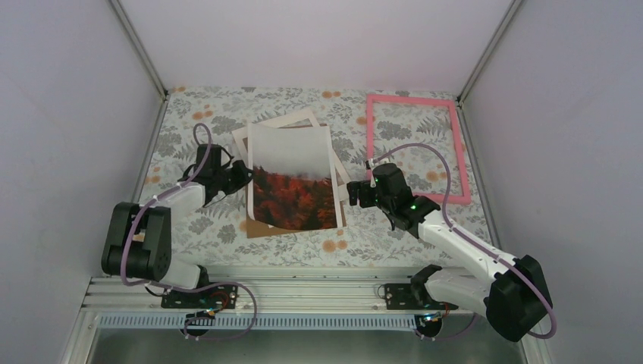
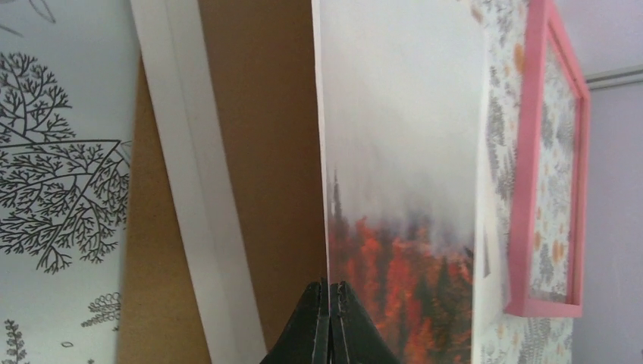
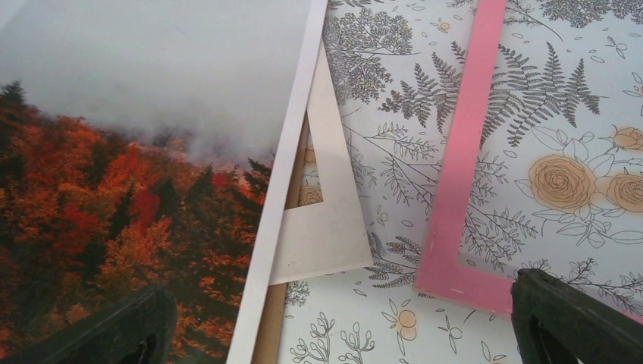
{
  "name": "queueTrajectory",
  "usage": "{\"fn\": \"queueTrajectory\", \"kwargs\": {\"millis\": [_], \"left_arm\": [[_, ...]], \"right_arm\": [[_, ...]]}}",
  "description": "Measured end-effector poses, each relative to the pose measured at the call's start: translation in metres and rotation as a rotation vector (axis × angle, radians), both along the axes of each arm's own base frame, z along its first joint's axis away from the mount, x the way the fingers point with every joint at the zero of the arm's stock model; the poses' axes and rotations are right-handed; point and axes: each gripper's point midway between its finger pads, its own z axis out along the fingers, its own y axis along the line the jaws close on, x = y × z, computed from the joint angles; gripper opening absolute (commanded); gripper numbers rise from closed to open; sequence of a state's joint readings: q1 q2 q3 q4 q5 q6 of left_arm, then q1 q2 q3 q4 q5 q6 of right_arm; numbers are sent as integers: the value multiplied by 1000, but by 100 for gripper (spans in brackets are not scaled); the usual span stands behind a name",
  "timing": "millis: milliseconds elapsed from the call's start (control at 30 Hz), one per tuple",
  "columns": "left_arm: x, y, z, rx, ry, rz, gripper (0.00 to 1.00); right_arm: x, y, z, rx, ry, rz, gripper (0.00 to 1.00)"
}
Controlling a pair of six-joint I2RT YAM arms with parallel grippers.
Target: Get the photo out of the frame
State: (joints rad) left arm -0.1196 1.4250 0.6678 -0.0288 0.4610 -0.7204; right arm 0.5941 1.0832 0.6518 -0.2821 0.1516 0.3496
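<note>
The left gripper is pinched tight on the left edge of the photo, its two dark fingers pressed together with the print's rim between them. The right gripper is spread wide and holds nothing, one finger over the photo's red-orange trees and the other over the pink frame. The photo is out of the frame, on top of the cream mat board and the brown backing board, in the middle of the floral table. The frame lies flat to the right, apart from the stack.
</note>
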Motion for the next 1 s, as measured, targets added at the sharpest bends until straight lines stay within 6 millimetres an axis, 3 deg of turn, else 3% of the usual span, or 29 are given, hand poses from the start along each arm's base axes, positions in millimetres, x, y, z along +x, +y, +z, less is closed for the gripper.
{"fn": "queueTrajectory", "kwargs": {"millis": [267, 400, 467, 633, 833, 1000], "left_arm": [[0, 2, -27, 26, 42, -3, 5], [1, 7, -29, 49, 38, 10, 14], [2, 10, -31, 58, 39, 22, 25], [-3, 22, -34, 98, 53, 60, 41], [-8, 34, -8, 155, -7, 92, 65], [-20, 47, 33, 208, -105, 131, 88]], "right_arm": [[1, 0, 0, 4, -2, -1, 100], [1, 0, -1, 3, 3, -7, 100], [1, 0, -3, 3, 8, -12, 100], [4, -6, -10, -10, 27, -38, 100], [23, -32, -17, -4, 63, -137, 100], [39, -68, -6, 53, 55, -253, 100]]}}
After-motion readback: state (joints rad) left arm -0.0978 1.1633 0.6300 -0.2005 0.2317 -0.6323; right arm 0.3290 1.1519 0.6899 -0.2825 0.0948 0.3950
